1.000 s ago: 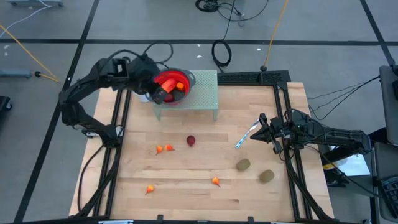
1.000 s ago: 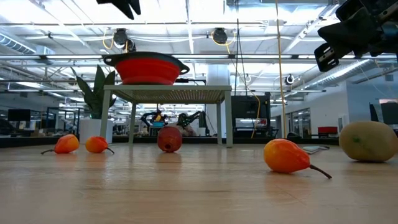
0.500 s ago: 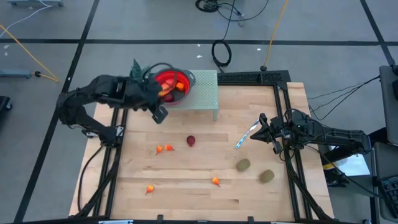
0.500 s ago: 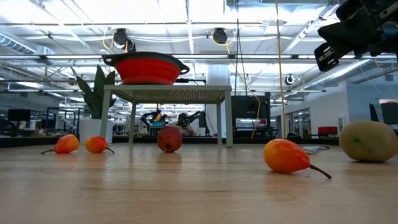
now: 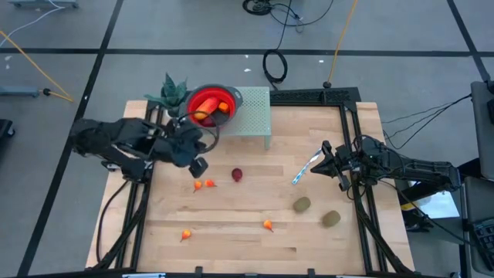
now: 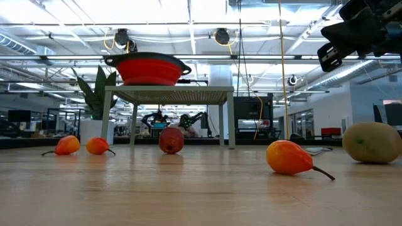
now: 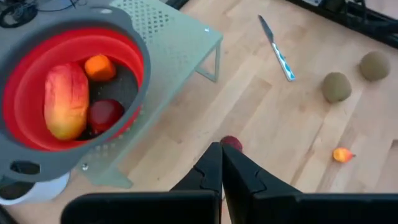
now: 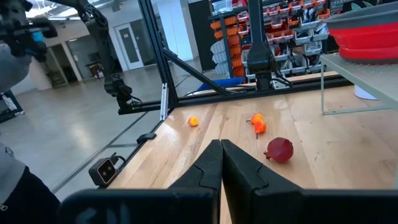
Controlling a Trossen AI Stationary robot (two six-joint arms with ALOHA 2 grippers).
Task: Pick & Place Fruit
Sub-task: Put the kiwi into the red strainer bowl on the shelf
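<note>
Between picks: left gripper [image 5: 197, 165], clenched and empty, hangs high over the table, left of the small dark red round toy fruit [image 5: 237, 175]; next, open and descend.

You are looking at two arms built from dark, near-black links with rounded joint housings; the left arm [image 5: 116, 140] and the right arm [image 5: 409, 168] match in colour and build. Each ends in a two-finger gripper: the left gripper [image 7: 221, 163] and the right gripper [image 8: 221, 158] both show matte black, wedge-shaped fingers tapering to narrow tips, mounted on a broad black crossbar. A black cable loops beside the left arm's wrist [image 5: 207, 137].
</note>
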